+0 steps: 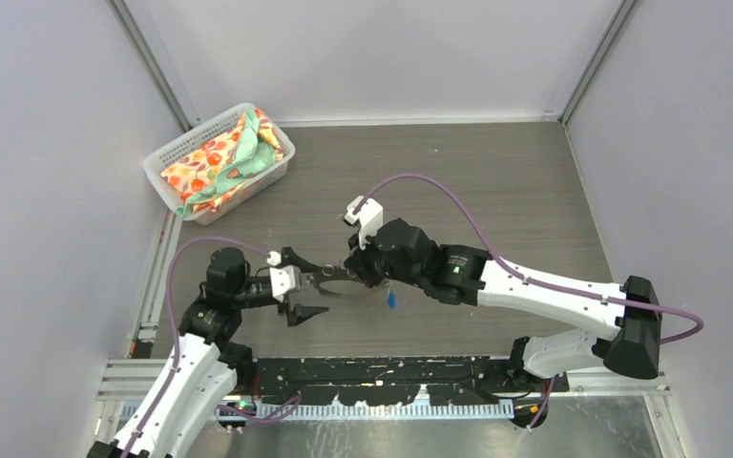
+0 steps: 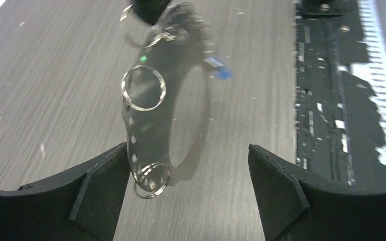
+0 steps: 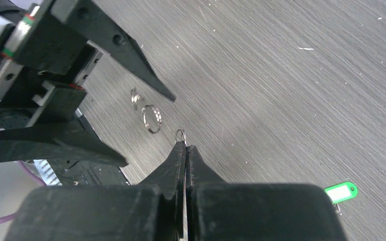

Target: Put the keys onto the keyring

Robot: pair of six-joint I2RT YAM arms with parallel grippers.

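Observation:
The keyring is a flat grey metal loop with small holes and split rings along its edge. My right gripper is shut on one end and holds it above the table. In the right wrist view it lies edge-on between the shut fingers, with a small ring at the tip. My left gripper is open around its other end. In the left wrist view the keyring hangs close to the left finger. The blue-tagged key shows by the keyring; whether it hangs on it I cannot tell. The green-tagged key lies on the table.
A white mesh basket with patterned cloth stands at the back left. A black rail runs along the near edge of the table. Grey walls close in the left, right and back sides.

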